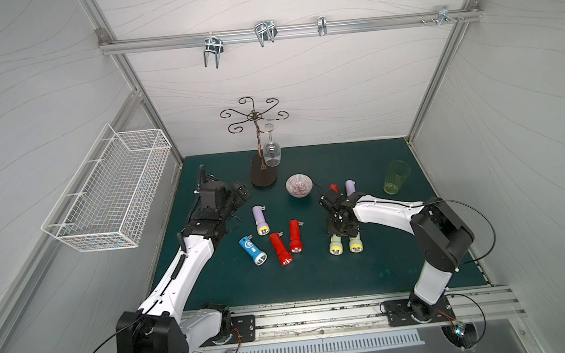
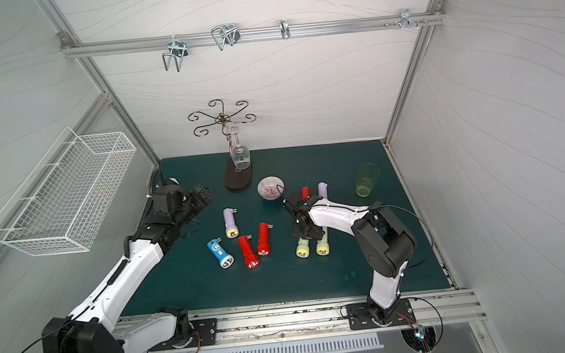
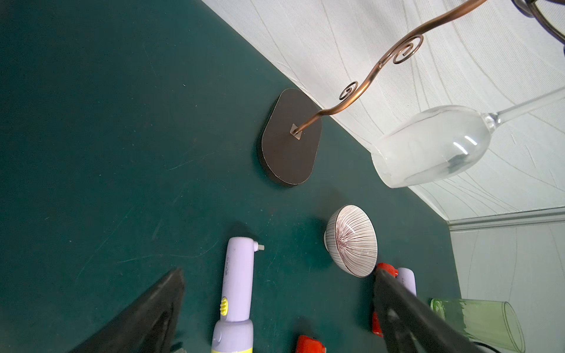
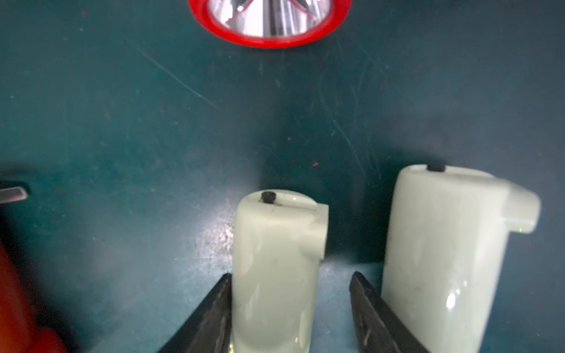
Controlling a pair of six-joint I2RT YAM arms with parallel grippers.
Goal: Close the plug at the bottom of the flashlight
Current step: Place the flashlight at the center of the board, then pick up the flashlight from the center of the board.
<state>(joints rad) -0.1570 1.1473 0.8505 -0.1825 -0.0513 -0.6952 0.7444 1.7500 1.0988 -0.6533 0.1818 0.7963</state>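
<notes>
Two pale-green units: flashlight (image 4: 275, 244) straddled by right gripper (image 4: 290, 275), jaws parted, one finger clear of it; twin flashlight (image 4: 443, 244) just beside. Left gripper (image 3: 279, 270): jaws wide.

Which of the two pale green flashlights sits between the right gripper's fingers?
The left pale green flashlight; its twin lies just outside the right gripper.

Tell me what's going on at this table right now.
The right end effector is down on the green mat, jaws open astride one pale green flashlight, with a second pale green flashlight right beside it. The left end effector hangs open and empty off to the side. A purple flashlight, a blue flashlight and two red flashlights lie loose between the arms.
</notes>
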